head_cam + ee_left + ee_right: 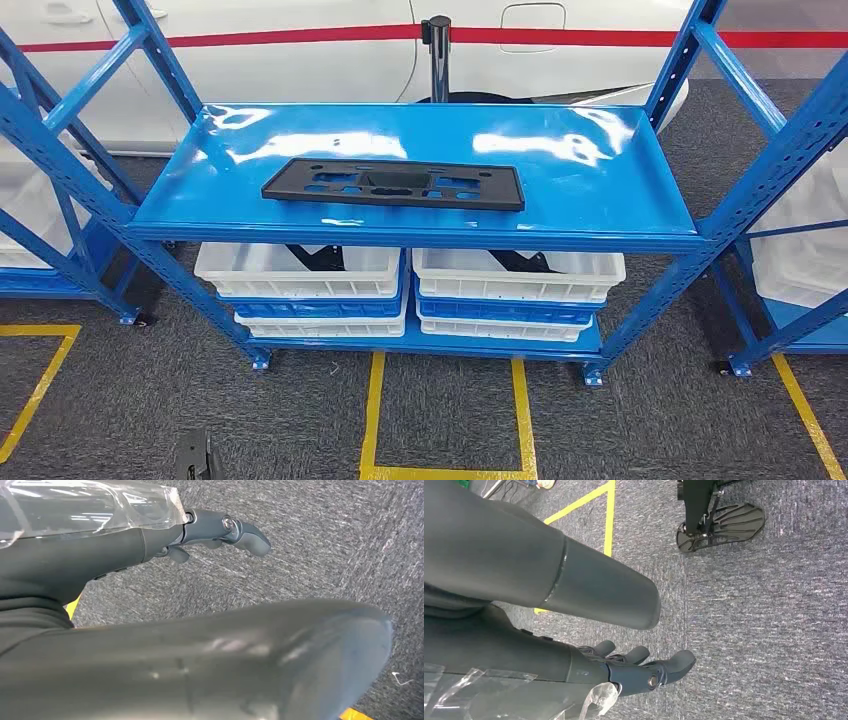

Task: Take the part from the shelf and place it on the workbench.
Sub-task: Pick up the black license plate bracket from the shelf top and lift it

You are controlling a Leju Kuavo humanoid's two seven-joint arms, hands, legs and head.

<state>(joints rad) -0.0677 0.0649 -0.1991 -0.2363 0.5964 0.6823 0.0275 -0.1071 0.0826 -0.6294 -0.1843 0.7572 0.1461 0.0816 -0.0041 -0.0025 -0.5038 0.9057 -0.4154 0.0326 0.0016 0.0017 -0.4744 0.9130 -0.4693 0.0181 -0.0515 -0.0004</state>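
A flat black plastic part (393, 184) with several cut-outs lies lengthwise on the blue shelf's upper board (600, 190), toward its front edge. My left hand (220, 532) hangs over grey carpet, fingers stretched out and apart, holding nothing. My right hand (644, 667) also hangs above the carpet with its fingers extended and apart, holding nothing. Both hands are far from the part.
The blue steel rack (690, 60) has slanted uprights on both sides. White and blue crates (300, 285) are stacked on its lower level. Yellow floor lines (375, 400) mark the grey carpet in front. A white car (300, 60) stands behind a red barrier belt (600, 38).
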